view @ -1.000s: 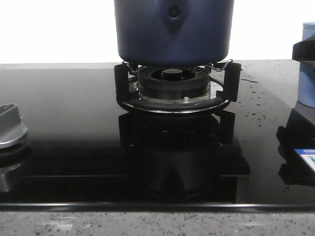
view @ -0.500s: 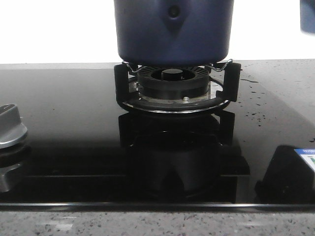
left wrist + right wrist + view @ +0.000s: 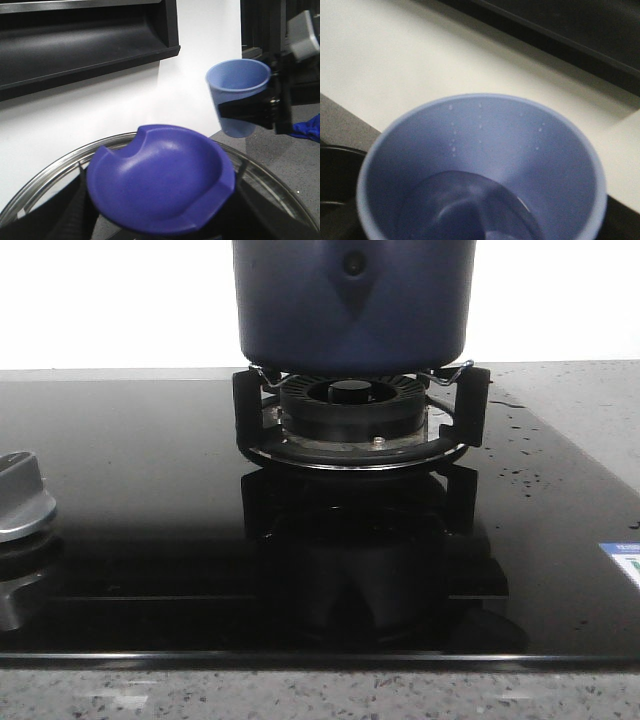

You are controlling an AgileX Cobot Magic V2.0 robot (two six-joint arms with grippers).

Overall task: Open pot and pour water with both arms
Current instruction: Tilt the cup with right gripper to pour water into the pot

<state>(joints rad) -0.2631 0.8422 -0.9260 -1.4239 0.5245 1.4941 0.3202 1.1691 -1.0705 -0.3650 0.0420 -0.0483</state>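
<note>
The dark navy pot (image 3: 352, 300) sits on the burner at the back centre of the front view, its top cut off by the frame. Neither arm shows there. In the left wrist view a glass lid with a steel rim (image 3: 45, 175) and a violet-blue dished knob (image 3: 160, 185) is held up against the white wall, my left gripper (image 3: 160, 227) shut on the knob and mostly hidden by it. Beyond the lid, my right gripper (image 3: 247, 112) is shut around a pale blue cup (image 3: 239, 87). That cup (image 3: 480, 165) fills the right wrist view, upright, with water (image 3: 465, 210) in its bottom.
The black burner grate (image 3: 360, 425) stands on a glossy black cooktop (image 3: 150, 490) with water drops at its right. A silver control knob (image 3: 22, 502) is at the left edge. Speckled grey counter (image 3: 580, 400) surrounds it. A dark hood or cabinet (image 3: 85, 45) hangs above.
My right gripper with the pale blue cup rose from the right side of the front view and has left it. The pot has not moved.
</note>
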